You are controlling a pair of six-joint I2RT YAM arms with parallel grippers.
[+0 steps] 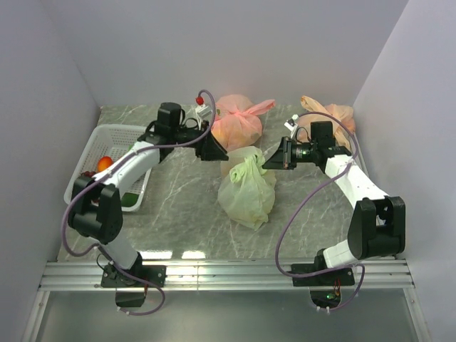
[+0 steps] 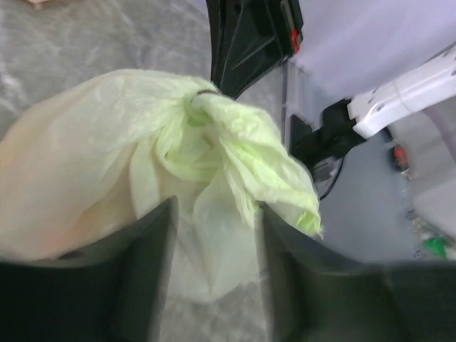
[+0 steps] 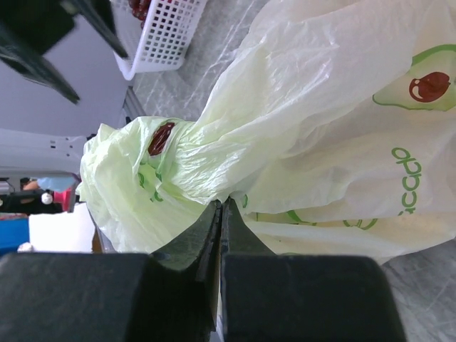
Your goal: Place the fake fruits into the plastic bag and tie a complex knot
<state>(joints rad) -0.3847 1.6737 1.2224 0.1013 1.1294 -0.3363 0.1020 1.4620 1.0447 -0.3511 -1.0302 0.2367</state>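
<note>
Location: plastic bag [image 1: 247, 192] mid-table, between my arms. My right claw [image 3: 222, 205] pinched shut on bag neck. My left claw [image 2: 215, 210] spread, just short of bag; tail axis points into left claw.

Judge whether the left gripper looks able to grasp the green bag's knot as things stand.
Probably yes: the left gripper is open, fingers just short of the tail, nothing between. The right gripper pinches the plastic bag from the right side.
</note>
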